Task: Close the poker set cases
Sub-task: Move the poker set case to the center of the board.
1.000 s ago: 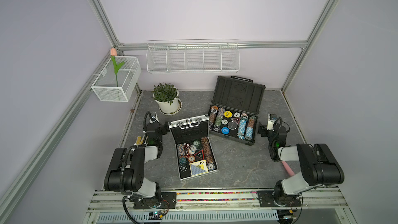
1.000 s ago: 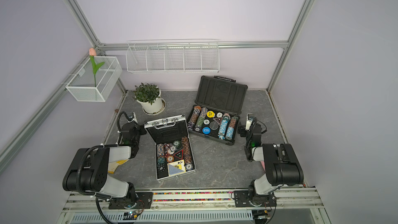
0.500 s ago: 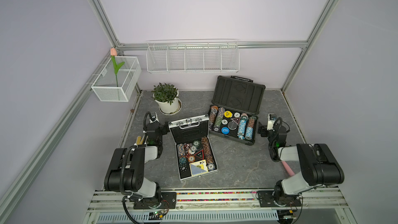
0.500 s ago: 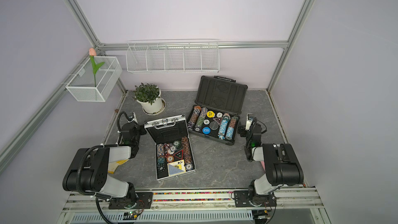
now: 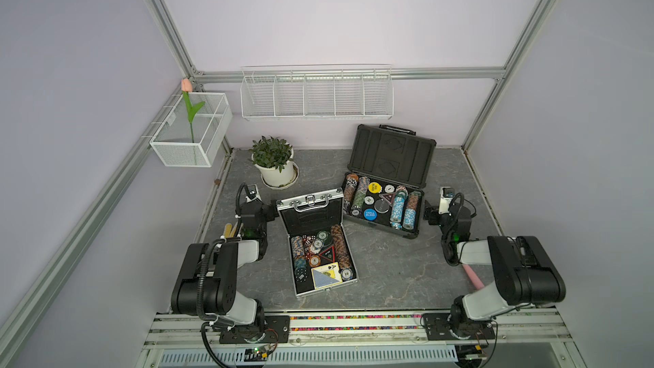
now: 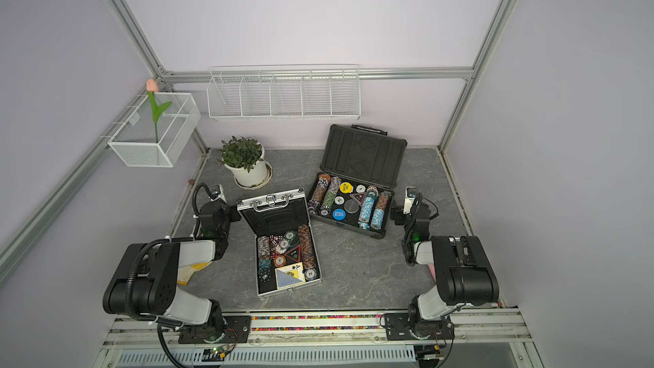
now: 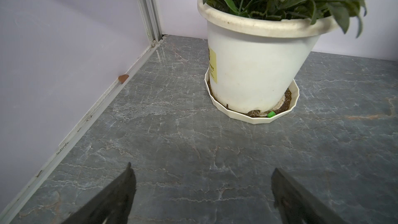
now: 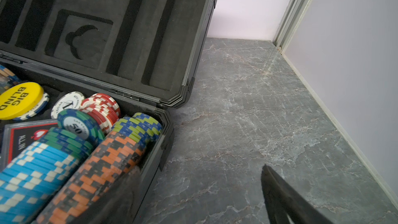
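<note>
Left hand [image 7: 200,192]: fingers spread wide, nothing between them, low over bare desk [image 7: 172,136] and facing the plant pot [image 7: 254,65]. In a top view the left hand [image 5: 263,212] sits just beside the silver case [image 5: 318,242], at its lid edge. Right hand [image 8: 200,199]: also open and empty, 1 finger [image 8: 286,201] over bare desk, the other blurred against the near corner of the grey case [image 8: 107,61]; whether it touches the case I cannot tell.

Set against the frames from a second ago, nothing has shifted: both arms sit in the same places and both lids stand at the same angle. My reading is that the task has not begun; 2 lids remain to be pushed down.

Taking the pot as landmark: the silver case lies just in front of it, lid upright, chips and cards in the tray. The grey case [image 6: 357,185] is to its right, touching or nearly touching the silver one's corner, lid leaning back toward the rear wall.

The desk is grey marbled stone, walled in lilac panels on aluminium rails. 2 white wire baskets [image 5: 315,95] hang above the pot; the smaller one holds a tulip [image 5: 189,104].
</note>
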Action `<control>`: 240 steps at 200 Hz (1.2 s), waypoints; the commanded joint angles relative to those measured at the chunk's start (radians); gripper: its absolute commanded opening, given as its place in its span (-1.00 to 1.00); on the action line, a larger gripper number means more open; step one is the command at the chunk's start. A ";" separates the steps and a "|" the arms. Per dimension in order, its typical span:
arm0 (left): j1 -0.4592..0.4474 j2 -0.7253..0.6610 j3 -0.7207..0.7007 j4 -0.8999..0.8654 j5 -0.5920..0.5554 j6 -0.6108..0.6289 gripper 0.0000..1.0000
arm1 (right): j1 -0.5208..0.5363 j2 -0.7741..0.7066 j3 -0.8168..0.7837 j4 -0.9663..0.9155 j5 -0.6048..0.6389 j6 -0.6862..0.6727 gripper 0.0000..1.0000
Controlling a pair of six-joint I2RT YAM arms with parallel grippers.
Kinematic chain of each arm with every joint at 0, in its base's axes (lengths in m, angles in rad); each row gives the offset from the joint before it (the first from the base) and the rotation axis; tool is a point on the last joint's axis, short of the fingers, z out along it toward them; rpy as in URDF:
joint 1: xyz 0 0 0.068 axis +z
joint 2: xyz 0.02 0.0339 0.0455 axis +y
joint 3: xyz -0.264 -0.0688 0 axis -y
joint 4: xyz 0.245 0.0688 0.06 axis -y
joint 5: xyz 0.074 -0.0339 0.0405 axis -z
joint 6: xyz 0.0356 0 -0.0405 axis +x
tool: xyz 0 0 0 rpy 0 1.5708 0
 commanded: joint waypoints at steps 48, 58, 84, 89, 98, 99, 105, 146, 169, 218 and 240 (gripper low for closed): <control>0.008 -0.139 0.185 -0.432 -0.152 -0.063 0.99 | 0.047 -0.179 -0.022 -0.084 -0.017 -0.071 0.78; 0.008 -0.160 0.226 -0.535 -0.182 -0.098 0.99 | 0.071 -0.226 -0.013 -0.135 -0.022 -0.099 0.83; 0.007 -0.221 0.310 -0.784 -0.203 -0.195 0.99 | 0.125 -0.330 0.060 -0.347 -0.070 -0.102 0.92; 0.006 -0.232 0.326 -0.839 -0.201 -0.214 0.99 | 0.131 -0.342 0.079 -0.390 -0.094 -0.093 0.96; 0.004 -0.251 0.355 -0.939 -0.216 -0.272 0.99 | 0.143 -0.360 0.109 -0.446 -0.121 -0.067 0.98; 0.004 -0.254 0.358 -0.949 -0.217 -0.279 0.99 | 0.144 -0.361 0.112 -0.451 -0.123 -0.063 0.98; 0.003 -0.267 0.373 -1.014 -0.230 -0.314 0.99 | 0.151 -0.367 0.132 -0.481 -0.136 -0.039 0.98; -0.032 -0.444 0.348 -1.253 -0.229 -0.444 0.99 | 0.223 -0.366 0.221 -0.594 -0.248 0.049 0.98; -0.033 -0.566 0.280 -1.285 -0.138 -0.503 0.99 | 0.294 -0.337 0.264 -0.630 -0.263 0.056 0.93; -0.042 -0.745 0.153 -1.335 -0.032 -0.604 0.99 | 0.455 -0.250 0.321 -0.609 -0.262 0.045 0.85; -0.044 -0.785 0.141 -1.368 -0.025 -0.608 0.99 | 0.524 -0.200 0.346 -0.568 -0.260 0.044 0.77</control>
